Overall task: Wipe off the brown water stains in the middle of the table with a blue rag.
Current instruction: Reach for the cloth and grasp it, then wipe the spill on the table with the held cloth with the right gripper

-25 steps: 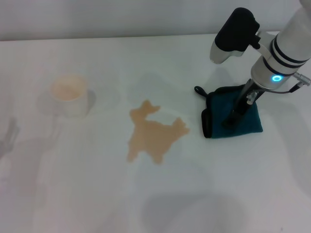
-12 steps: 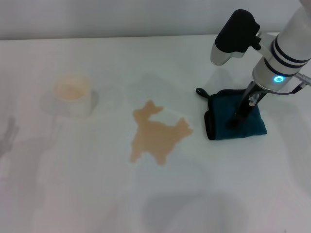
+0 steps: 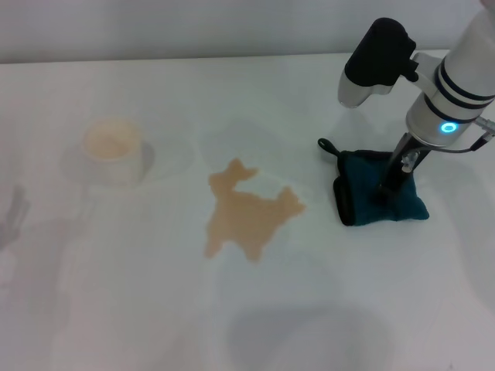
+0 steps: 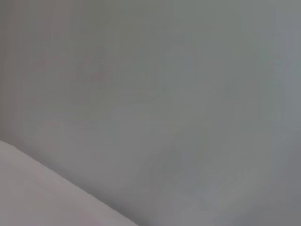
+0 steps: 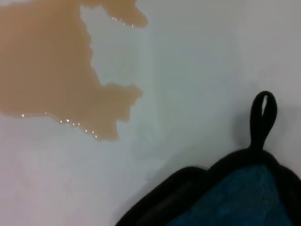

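Note:
The brown water stains (image 3: 247, 210) form one tan, lobed patch in the middle of the white table (image 3: 232, 93). To the patch's right lies the blue rag (image 3: 380, 197), folded, with black edging and a small black loop (image 3: 325, 144) at its far left corner. My right gripper (image 3: 384, 189) comes straight down onto the middle of the rag and touches it. The right wrist view shows the brown water stains (image 5: 47, 70), the loop (image 5: 263, 113) and a corner of the blue rag (image 5: 244, 197). My left gripper is out of view.
A cream-coloured cup (image 3: 113, 150) stands at the left of the table, well apart from the stain. Bare white tabletop (image 3: 309, 325) stretches in front of the stain and rag. The left wrist view holds only a plain grey surface (image 4: 164, 94).
The rag and my right gripper on it have shifted a little to the right, away from the stain. The stain and the cup keep their places.

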You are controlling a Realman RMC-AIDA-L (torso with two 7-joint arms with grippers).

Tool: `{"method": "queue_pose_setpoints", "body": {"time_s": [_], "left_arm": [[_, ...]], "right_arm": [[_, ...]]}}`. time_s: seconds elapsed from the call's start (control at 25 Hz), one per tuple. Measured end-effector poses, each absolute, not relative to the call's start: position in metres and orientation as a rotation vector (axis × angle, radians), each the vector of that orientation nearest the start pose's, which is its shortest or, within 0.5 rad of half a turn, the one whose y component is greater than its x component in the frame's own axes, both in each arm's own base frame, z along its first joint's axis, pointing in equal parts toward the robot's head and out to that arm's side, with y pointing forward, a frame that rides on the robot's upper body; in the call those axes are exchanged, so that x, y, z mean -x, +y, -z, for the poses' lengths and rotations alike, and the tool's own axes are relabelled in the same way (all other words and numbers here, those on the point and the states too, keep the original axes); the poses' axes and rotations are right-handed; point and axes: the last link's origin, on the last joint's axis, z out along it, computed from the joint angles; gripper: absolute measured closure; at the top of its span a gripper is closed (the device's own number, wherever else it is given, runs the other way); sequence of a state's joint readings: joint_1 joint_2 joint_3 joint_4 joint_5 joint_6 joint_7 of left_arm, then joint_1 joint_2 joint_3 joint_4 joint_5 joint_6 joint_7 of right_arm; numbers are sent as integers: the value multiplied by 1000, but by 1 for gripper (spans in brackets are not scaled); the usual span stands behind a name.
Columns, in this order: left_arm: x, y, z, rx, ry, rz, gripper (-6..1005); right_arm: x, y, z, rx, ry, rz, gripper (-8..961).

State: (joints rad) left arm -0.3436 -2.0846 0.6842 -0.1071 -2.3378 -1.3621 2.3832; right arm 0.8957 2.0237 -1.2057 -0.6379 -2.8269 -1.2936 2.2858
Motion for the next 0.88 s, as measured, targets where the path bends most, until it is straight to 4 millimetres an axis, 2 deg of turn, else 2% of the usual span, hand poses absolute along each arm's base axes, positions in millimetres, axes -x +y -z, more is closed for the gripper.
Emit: {"method": "queue_pose_setpoints", "body": {"time_s": [0.04,0.24,0.48,0.72,0.88], "left_arm": [[368,263,15,1418,-1059,1058,108],[368,263,15,1418,-1059,1059,108],[368,263,15,1418,-1055,1063,108],[367,263,15,1417,-1054,1067,108],[367,263,15,1417,-1055,1069,108]], "right_arm": [[-251,401,15,2557,835,867,424],[-252,398,17,2563,802,906,658],[-246,398,19,2585,825,851,839],[-231,397,24,2639,832,767,850],[-224,392,37,2698,818,729,850]]}}
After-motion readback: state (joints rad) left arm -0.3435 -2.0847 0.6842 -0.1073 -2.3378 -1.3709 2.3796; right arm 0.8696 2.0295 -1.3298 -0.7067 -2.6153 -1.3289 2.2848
